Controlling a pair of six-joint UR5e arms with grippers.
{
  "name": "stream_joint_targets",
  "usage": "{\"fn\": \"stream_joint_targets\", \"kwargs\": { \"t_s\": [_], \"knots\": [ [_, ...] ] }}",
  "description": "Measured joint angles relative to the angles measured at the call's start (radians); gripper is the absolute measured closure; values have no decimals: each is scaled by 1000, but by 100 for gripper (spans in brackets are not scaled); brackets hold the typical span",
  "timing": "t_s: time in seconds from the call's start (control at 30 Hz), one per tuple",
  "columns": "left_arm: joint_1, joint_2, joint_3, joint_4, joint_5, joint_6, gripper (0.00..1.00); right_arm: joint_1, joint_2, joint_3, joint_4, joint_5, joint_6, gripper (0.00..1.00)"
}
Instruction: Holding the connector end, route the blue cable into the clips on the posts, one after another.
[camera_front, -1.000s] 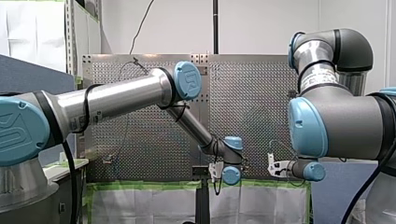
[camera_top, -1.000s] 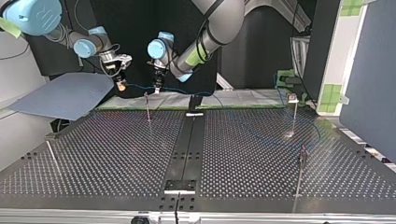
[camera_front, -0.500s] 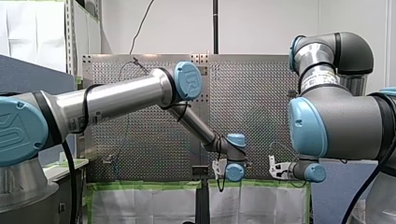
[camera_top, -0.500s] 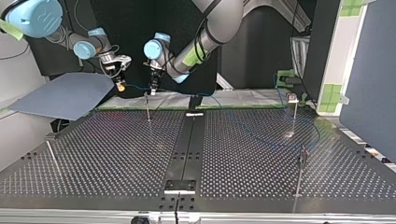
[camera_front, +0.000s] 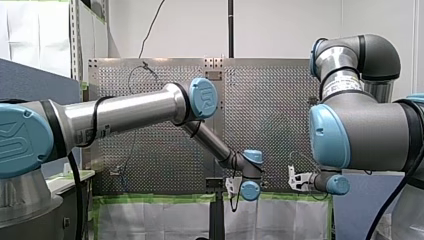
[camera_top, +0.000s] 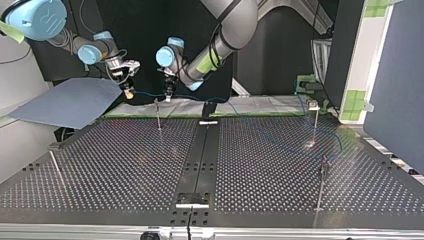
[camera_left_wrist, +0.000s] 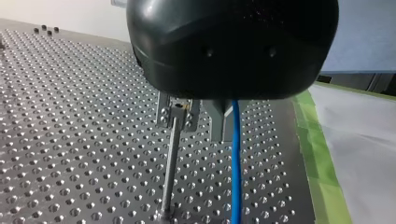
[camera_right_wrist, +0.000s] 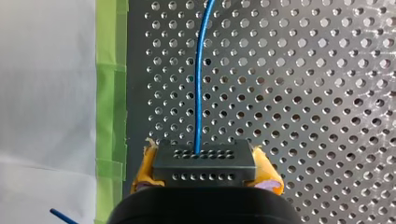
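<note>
My right gripper (camera_right_wrist: 205, 175) is pinching the black connector (camera_right_wrist: 204, 161) from both sides, with a yellow pad (camera_right_wrist: 267, 176) pressed against each end of the block. The connector's perforated face points away from the gripper. The blue cable (camera_right_wrist: 200, 84) leaves the middle of that face and runs almost straight ahead of the gripper over the perforated desk (camera_right_wrist: 303, 93), bending slightly to one side farther out. The connector's long axis is crosswise to the gripper's reach. A strip of green tape (camera_right_wrist: 111, 93) and a white sheet (camera_right_wrist: 46, 93) lie to one side of the gripper, parallel to the cable. In the top view the cable spans roughly level from my right gripper across to my left gripper (camera_top: 168, 95), clear of the desk. In the left wrist view the cable comes out from under the black gripper body and runs on ahead of it. There it lies just beside a thin upright post (camera_left_wrist: 171, 172), near parallel to it and not touching. The post's top reaches up under the gripper body. Whether my left gripper is spread or pressed together cannot be told.
</note>
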Motion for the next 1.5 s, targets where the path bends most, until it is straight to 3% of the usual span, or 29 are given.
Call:
{"fn": "stream_joint_targets", "kwargs": {
  "t_s": [0.77, 1.03, 1.5],
  "knots": [
    [-14, 29, 1, -18, -20, 26, 100, 3, 1, -28, 5, -17, 2, 100],
    [2, 29, 1, -19, 14, 26, 100, 2, 1, -34, 6, -17, 6, 100],
    [38, 26, 2, -28, 78, 15, 100, -6, 4, -73, 11, -17, 34, 100]
  ]
}}
